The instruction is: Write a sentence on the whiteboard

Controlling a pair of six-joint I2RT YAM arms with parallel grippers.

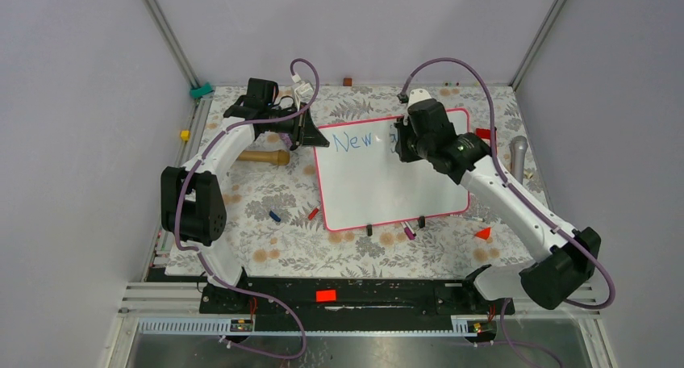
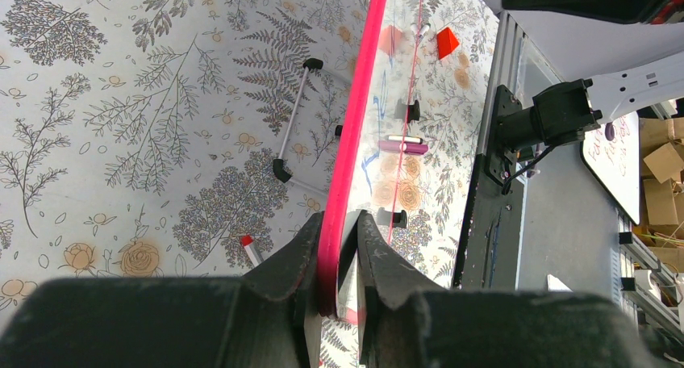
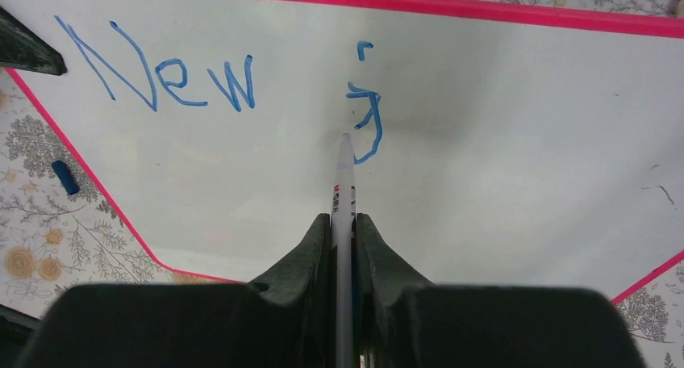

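Top external: the whiteboard (image 1: 395, 186) is held tilted over the counter (image 1: 266, 239) at mid-frame, slightly skewed, with the sentence (image 1: 353, 141) in blue near its upper edge. The left arm (image 1: 222, 146) reaches to the board's upper-left corner, and the right arm (image 1: 516, 198) reaches over its upper middle. A wooden handle (image 1: 262, 156) lies left of the board and a microphone (image 1: 519, 152) lies to its right. Left wrist: at lower centre the left fingers (image 2: 297, 255) are clenched on the board's pink frame, one on each side of the edge. Right wrist: at bottom centre the right fingers (image 3: 310, 251) grasp a marker (image 3: 344, 182). Its tip meets the board just beside a blue "j", with "New" at upper left. A blue cap (image 3: 64, 177) lies on the counter near the left edge.
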